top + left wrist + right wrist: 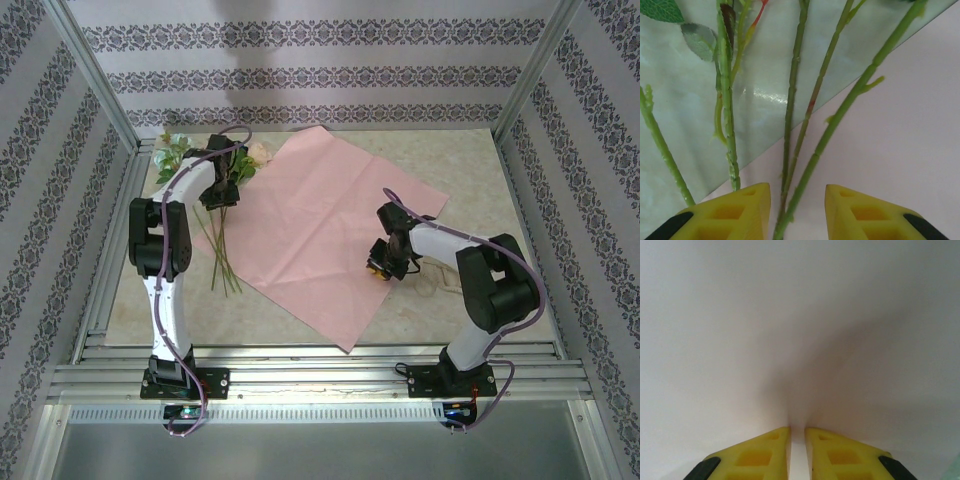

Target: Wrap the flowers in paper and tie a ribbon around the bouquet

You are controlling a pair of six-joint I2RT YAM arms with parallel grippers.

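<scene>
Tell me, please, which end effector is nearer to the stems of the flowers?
Left. The left end effector straddles the stems of the flowers, jaws apart; the right end effector is away across the sheet, part open over the paper.

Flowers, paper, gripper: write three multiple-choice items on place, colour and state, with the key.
1. The flowers lie: A. in a vase; B. at the paper's left edge, stems over it; C. centred on the paper.
2. The paper's upper face is: A. pink; B. green; C. white.
3. The right gripper is: A. wide open; B. shut on a stem; C. part open over the paper.
B: the stems cross the paper's edge. A: the spread paper shows pink. C: its fingers are slightly apart, with no fold between them.
</scene>
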